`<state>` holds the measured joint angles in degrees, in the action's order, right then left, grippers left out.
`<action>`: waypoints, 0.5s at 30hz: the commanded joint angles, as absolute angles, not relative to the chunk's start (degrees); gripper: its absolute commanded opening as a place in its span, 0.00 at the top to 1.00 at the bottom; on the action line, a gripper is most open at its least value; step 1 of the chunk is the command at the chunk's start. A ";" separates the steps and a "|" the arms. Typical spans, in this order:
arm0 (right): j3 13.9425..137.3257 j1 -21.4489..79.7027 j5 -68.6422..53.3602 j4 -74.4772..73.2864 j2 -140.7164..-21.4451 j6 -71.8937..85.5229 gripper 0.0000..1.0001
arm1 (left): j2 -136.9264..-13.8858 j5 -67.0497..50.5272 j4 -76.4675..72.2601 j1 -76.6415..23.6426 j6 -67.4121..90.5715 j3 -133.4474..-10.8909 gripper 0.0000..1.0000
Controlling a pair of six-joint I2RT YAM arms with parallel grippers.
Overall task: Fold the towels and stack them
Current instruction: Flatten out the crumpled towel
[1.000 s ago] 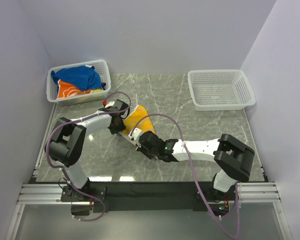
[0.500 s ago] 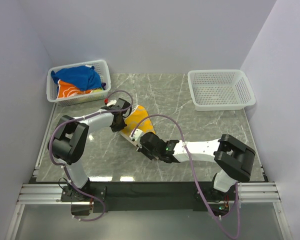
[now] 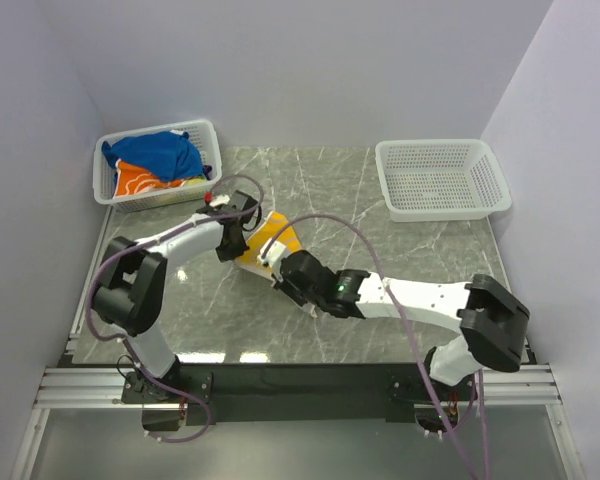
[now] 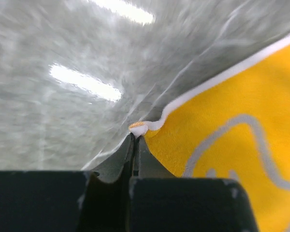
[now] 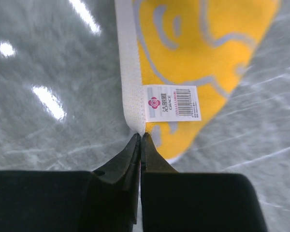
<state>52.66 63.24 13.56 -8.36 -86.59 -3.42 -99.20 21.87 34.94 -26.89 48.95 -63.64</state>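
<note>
A yellow towel (image 3: 276, 236) with pale swirls lies on the marble table, between the two grippers. My left gripper (image 3: 242, 250) is shut on one white-hemmed corner of this yellow towel (image 4: 232, 130). The pinched corner pokes out past the left gripper (image 4: 135, 137). My right gripper (image 3: 273, 262) is shut on another hemmed corner, just below the towel's white label (image 5: 173, 102); there the right gripper (image 5: 141, 139) holds the yellow towel (image 5: 198, 43) off the table. A blue towel (image 3: 160, 152) and an orange towel (image 3: 138, 181) are heaped in the left basket.
The left white mesh basket (image 3: 212, 140) stands at the back left corner. A second white mesh basket (image 3: 440, 180) stands at the back right with nothing in it. Walls close in the table on the left, back and right.
My left gripper has shut on the yellow towel's corner. My right arm has moved up, carrying its corner along, and the towel is more bunched.
</note>
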 commanded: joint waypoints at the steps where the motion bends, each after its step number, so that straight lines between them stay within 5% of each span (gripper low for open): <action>1: 59.67 63.02 20.98 -16.15 -81.74 -6.32 1.00 | -90.37 29.00 40.86 -26.63 47.11 -72.05 0.99; 15: 80.31 49.31 21.62 -26.36 -74.01 -15.02 1.00 | -79.63 28.39 38.94 -26.54 39.12 -96.32 1.00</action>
<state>75.77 50.39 19.44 -20.53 -76.79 -10.94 -81.01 26.48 41.08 -27.44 43.40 -92.55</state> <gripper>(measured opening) 0.016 0.023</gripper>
